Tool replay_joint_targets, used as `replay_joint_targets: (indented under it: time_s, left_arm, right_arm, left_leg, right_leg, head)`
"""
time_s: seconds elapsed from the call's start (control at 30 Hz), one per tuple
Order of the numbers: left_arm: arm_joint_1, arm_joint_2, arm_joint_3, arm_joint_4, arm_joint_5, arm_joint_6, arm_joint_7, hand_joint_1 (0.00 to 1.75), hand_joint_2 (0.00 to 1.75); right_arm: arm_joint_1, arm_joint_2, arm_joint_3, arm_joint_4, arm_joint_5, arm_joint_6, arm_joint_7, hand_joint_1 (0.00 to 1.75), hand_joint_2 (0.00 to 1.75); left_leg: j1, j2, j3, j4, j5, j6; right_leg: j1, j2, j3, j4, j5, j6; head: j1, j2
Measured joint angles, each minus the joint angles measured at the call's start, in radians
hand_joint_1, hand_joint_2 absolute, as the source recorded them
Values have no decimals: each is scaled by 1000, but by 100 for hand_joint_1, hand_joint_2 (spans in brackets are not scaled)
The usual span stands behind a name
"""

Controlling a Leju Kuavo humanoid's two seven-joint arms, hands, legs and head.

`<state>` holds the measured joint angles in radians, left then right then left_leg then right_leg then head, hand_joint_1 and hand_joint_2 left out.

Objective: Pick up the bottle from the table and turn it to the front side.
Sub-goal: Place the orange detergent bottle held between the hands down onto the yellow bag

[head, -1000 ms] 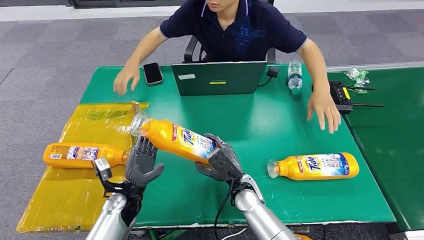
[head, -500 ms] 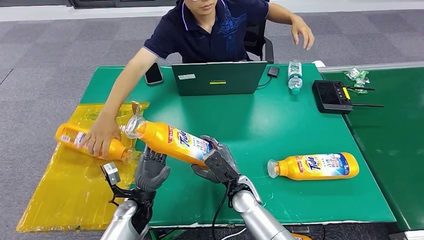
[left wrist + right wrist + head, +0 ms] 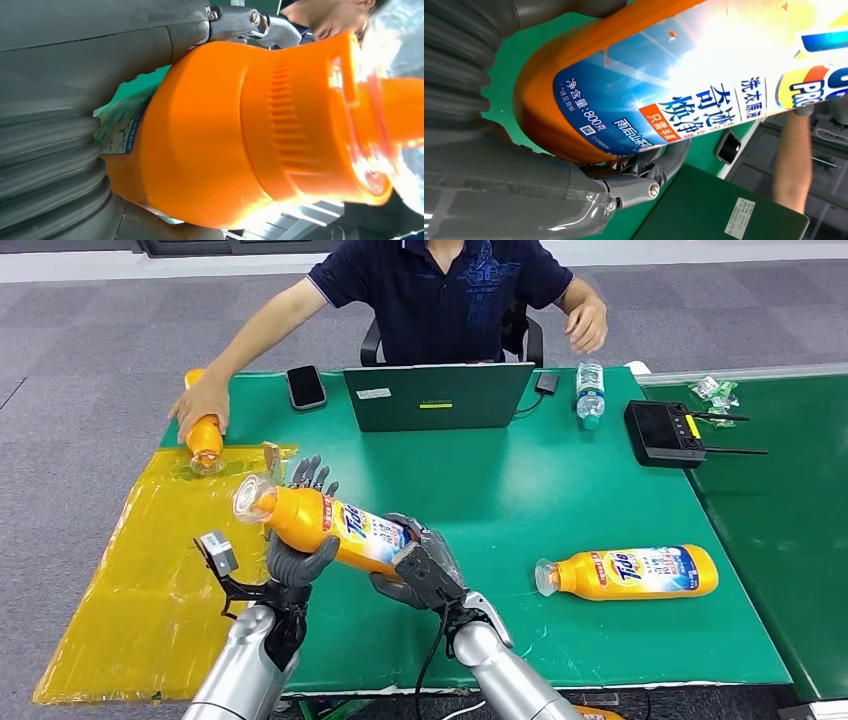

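1. The right hand (image 3: 420, 575) is wrapped around the base end of the bottle (image 3: 320, 523). In the right wrist view its fingers (image 3: 644, 172) curl under the orange body, with the printed label facing that camera.

2. The left hand (image 3: 300, 540) sits at the neck end, fingers (image 3: 312, 476) rising behind the bottle and the palm below it. They look part-spread and cupped around the shoulder. From the left wrist view the orange shoulder lies right against the hand, but I cannot tell how firmly it grips.

3. The bottle is in the air over the near-left part of the green table (image 3: 520, 500), by the edge of the yellow sheet (image 3: 150, 570). Its long axis runs from the right hand up and away to the left, with the clear cap (image 3: 250, 498) at the high, far-left end — so both hands lie on one line, one per end.

4. My guess: any turn to bring the front round is a roll about that long axis, and the right hand, with the surer hold, would drive it.

5. Farther out, a second bottle (image 3: 630, 572) lies flat on the table to the right, well apart. A person (image 3: 450, 290) across the table holds a third bottle (image 3: 204, 436) at the far-left corner.
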<state>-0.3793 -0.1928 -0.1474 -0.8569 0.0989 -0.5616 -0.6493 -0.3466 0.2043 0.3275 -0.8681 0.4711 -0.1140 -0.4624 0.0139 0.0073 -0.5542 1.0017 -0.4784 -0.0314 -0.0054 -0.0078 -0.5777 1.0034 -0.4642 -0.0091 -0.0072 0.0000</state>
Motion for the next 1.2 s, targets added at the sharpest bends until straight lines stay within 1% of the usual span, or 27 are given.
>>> replay_joint_targets:
  time_s: [0.23,0.53,0.67,0.8,0.83,0.93,0.97,1.0,1.03,1.17,1.2]
  left_arm:
    - [-45,3,16,3,-25,28,0,0,175]
    - [-57,13,34,-23,-24,30,0,0,175]
    - [-65,14,38,-23,-15,26,0,175,175]
    - [-76,14,48,-18,1,24,0,175,175]
    - [-78,14,50,-17,3,23,0,175,175]
    - [-81,14,53,-13,8,20,0,175,175]
    - [-81,14,53,-12,9,19,0,175,175]
    - [-82,14,53,-11,10,18,0,175,175]
    - [-83,14,53,-9,12,17,0,175,175]
    - [-89,14,55,2,22,10,0,175,175]
    - [-89,14,55,5,25,8,0,175,175]
  right_arm:
    - [-20,4,0,19,-2,2,-7,175,175]
    - [-27,5,0,55,-7,-1,-26,175,175]
    - [-33,5,0,66,-14,-2,-28,175,175]
    - [-39,5,0,77,-23,-9,-29,175,175]
    - [-39,5,0,79,-24,-11,-30,150,175]
    - [-40,5,1,84,-27,-14,-30,21,175]
    - [-41,5,1,85,-27,-15,-30,3,175]
    - [-42,5,1,86,-27,-16,-31,9,175]
    - [-43,5,2,87,-27,-17,-32,19,175]
    - [-43,6,4,88,-37,-20,-37,70,175]
    - [-43,6,4,88,-39,-21,-38,101,175]
  left_leg:
    - [0,0,0,0,0,0]
    - [0,0,0,0,0,0]
    - [0,0,0,0,0,0]
    - [0,0,0,0,0,0]
    - [0,0,0,0,0,0]
    - [0,0,0,0,0,0]
    - [0,0,0,0,0,0]
    - [0,0,0,0,0,0]
    - [0,0,0,0,0,0]
    - [0,0,0,0,0,0]
    - [0,0,0,0,0,0]
  right_leg:
    - [0,0,0,0,0,0]
    - [0,0,0,0,0,0]
    - [0,0,0,0,0,0]
    - [0,0,0,0,0,0]
    - [0,0,0,0,0,0]
    - [0,0,0,0,0,0]
    - [0,0,0,0,0,0]
    - [0,0,0,0,0,0]
    - [0,0,0,0,0,0]
    - [0,0,0,0,0,0]
    - [0,0,0,0,0,0]
  head:
    - [0,0]
    - [0,0]
    - [0,0]
    - [0,0]
    - [0,0]
    - [0,0]
    - [0,0]
    - [0,0]
    - [0,0]
    - [0,0]
    - [0,0]
